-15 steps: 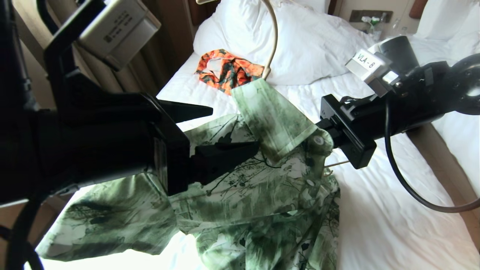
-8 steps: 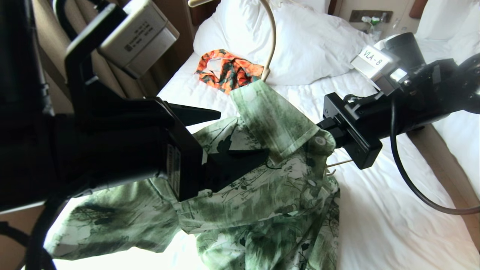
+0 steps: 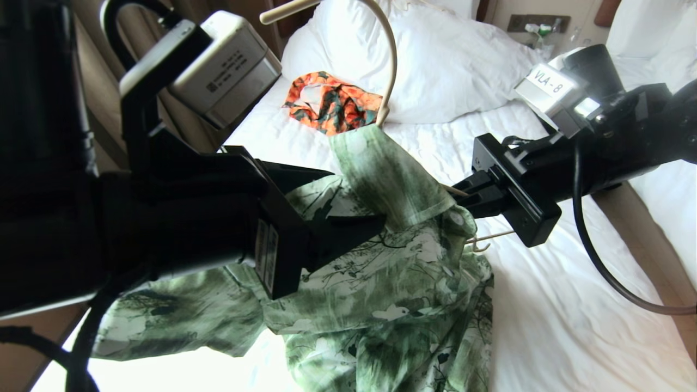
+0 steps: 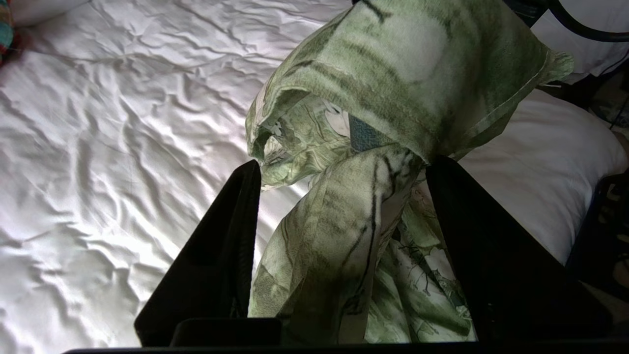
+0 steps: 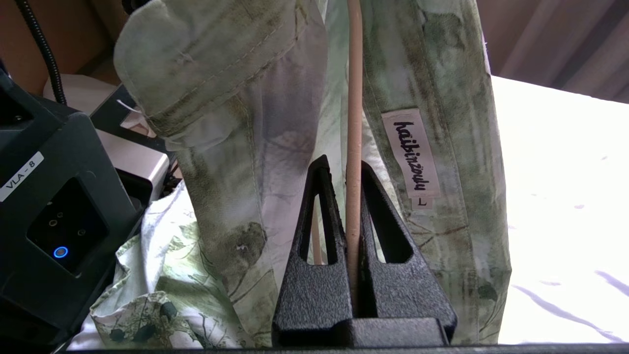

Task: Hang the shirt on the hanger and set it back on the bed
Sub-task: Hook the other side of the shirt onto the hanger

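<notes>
The green flower-print shirt (image 3: 381,283) hangs draped over the cream hanger (image 3: 389,54), whose hook curves up above the collar. The shirt's lower part lies bunched on the white bed (image 3: 544,326). My right gripper (image 3: 460,193) is shut on the hanger's thin rod (image 5: 354,98), just inside the collar beside the neck label. My left gripper (image 3: 356,198) comes in from the left at shoulder height. Its fingers stand open on either side of a hanging fold of the shirt (image 4: 344,221), with a gap on one side. The hanger's frame is partly hidden under the cloth.
An orange, black and teal garment (image 3: 332,106) lies near the big white pillow (image 3: 452,65) at the head of the bed. A second white bed (image 3: 670,190) stands to the right across a wooden gap (image 3: 642,234). Small items sit on the nightstand (image 3: 539,30).
My left arm has shifted slightly, and its fingers have narrowed around the shirt fold. The hanger hook has tilted slightly left. My right gripper has barely moved.
</notes>
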Controlling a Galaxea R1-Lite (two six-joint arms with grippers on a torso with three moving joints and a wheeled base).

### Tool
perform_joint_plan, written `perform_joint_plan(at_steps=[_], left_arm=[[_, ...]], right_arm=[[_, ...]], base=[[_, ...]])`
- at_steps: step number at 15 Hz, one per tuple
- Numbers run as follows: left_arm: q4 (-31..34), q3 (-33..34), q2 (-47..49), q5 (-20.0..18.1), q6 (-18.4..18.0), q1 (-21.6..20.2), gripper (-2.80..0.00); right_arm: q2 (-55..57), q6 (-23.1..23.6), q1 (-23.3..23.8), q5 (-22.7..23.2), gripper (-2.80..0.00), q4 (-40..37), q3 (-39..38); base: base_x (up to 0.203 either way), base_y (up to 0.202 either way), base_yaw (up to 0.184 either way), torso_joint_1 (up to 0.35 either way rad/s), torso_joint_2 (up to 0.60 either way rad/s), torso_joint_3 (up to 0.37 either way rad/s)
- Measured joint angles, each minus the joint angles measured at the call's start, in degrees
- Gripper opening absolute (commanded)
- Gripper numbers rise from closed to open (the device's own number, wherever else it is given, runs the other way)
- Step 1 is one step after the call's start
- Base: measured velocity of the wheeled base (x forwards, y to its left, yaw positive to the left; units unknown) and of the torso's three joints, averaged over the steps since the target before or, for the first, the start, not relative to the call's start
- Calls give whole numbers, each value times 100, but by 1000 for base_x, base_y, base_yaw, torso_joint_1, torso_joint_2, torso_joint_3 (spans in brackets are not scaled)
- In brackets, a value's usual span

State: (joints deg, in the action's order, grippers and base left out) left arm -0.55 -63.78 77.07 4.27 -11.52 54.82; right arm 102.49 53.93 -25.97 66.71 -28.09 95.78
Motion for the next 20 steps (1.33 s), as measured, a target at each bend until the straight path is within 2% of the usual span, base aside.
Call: perform_joint_plan(at_steps=[9,10,17,18,20], left_arm=[[11,6,-6,-6,11,-5,-280],[9,11,-6,-6,13,-9,-280],[5,-9,-29,-11,48,12,-280],[2,-22,-30,-9,50,44,-280],[2,-44,-33,-13,66,99,-280]], right_arm=[[24,-21,106,37,-280,6,20],[24,-22,115,84,0,6,20],[-105,-41,256,121,0,-21,-2],[-180,-116,310,104,0,-38,-2],[-468,-738,422,-18,0,-51,-6]], base=[[0,0,0,0,0,0],[0,0,0,0,0,0],[0,0,0,0,0,0],[0,0,0,0,0,0],[0,0,0,0,0,0]])
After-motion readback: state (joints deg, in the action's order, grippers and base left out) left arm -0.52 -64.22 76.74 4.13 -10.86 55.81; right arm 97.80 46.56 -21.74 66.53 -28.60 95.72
